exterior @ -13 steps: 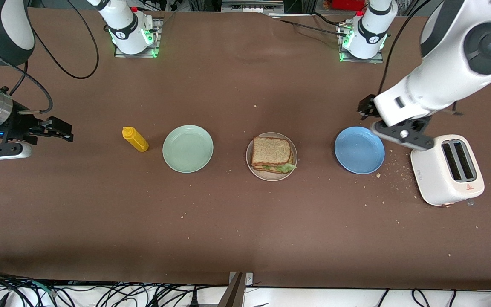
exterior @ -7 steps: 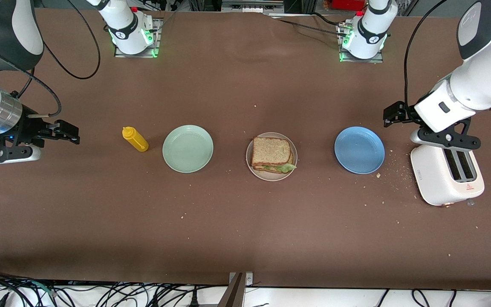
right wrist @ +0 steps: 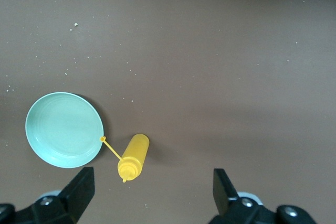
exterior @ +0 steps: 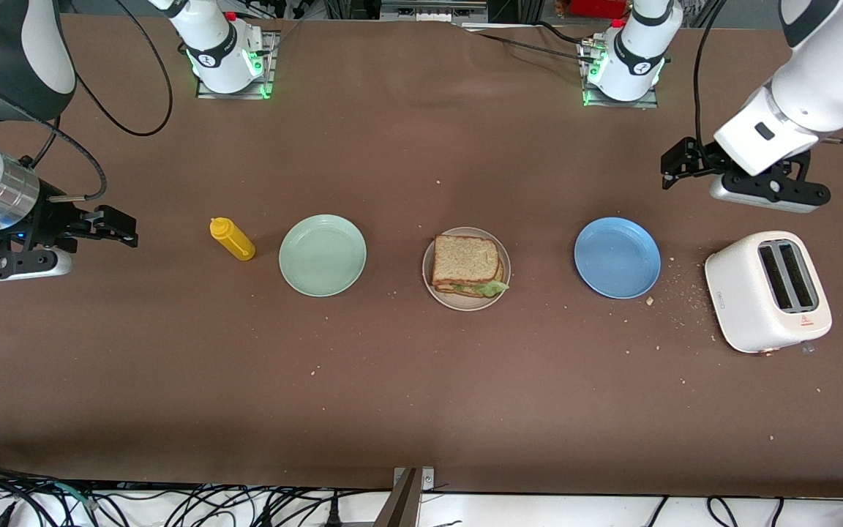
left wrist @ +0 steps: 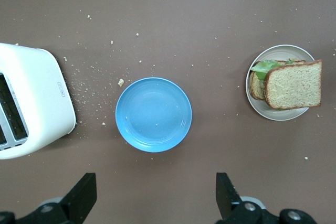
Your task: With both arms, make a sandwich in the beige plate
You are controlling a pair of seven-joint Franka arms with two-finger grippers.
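On the beige plate (exterior: 429,282) mid-bench sits the sandwich (exterior: 466,260): two toast slices, lettuce poking out at the edge nearer the front camera. Looks assembled. Left gripper (exterior: 674,170) has pulled up and away from the toaster (exterior: 743,307) over the last second, now over bare bench toward the left arm's end, fingers (left wrist: 84,195) wide, holding nothing. Right gripper (exterior: 115,225) has barely moved, parked beside the mustard bottle (exterior: 231,238) at the right arm's end, fingers (right wrist: 79,187) wide, empty. Mint plate (exterior: 322,255) and blue plate (exterior: 617,257) are empty. Reads as retreat; task likely done.
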